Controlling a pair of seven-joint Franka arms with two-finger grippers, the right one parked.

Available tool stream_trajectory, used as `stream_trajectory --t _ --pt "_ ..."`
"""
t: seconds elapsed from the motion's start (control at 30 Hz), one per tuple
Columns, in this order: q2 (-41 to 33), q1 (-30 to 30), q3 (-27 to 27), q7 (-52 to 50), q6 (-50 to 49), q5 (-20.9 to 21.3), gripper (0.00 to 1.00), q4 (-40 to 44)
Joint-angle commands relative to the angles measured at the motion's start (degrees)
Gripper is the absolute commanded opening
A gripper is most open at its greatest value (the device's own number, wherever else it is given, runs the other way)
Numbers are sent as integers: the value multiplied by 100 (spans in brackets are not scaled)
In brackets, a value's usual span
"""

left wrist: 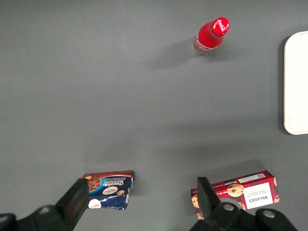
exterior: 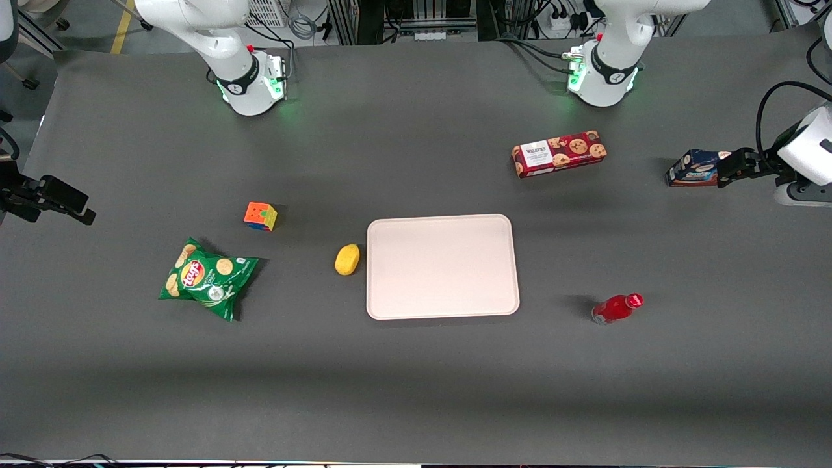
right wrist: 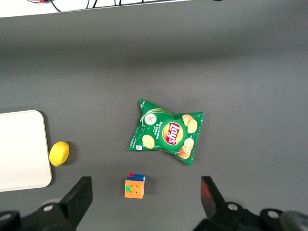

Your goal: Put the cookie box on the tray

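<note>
Cookie box (exterior: 695,168) on tabletop (exterior: 416,390) at working arm's end, roughly 2 o'clock from tray (exterior: 442,266), well apart. Gripper (left wrist: 139,202) hovers above it, fingers (left wrist: 74,199) spread wide, holding nothing. Red box (exterior: 559,153) nearby.

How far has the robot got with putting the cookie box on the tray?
Barely started. Nothing is done yet: the tray holds nothing, and the navy cookie box lies on the table toward the working arm's end. In hand: the hand hovers open right by the box, holding nothing. Left to do: grip the box, carry it to the tray, passing the red box, and set it down.
</note>
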Motion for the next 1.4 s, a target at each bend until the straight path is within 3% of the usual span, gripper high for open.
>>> stream_trajectory --t 0.0,0.53,0.7,0.9,1.03,1.17,1.37 --pt "189 4 21 -83 38 25 100 44" --pt "207 179 47 -398 -146 34 100 88" --pt "163 188 108 -1354 -313 87 100 263" --pt "92 311 573 -2858 -1375 95 100 1010" --pt "-92 390 978 -3132 -1947 104 100 1292" --pt "-382 531 1391 -3246 -2159 244 100 1231" --pt "-733 961 1401 -3545 -1625 509 100 381"
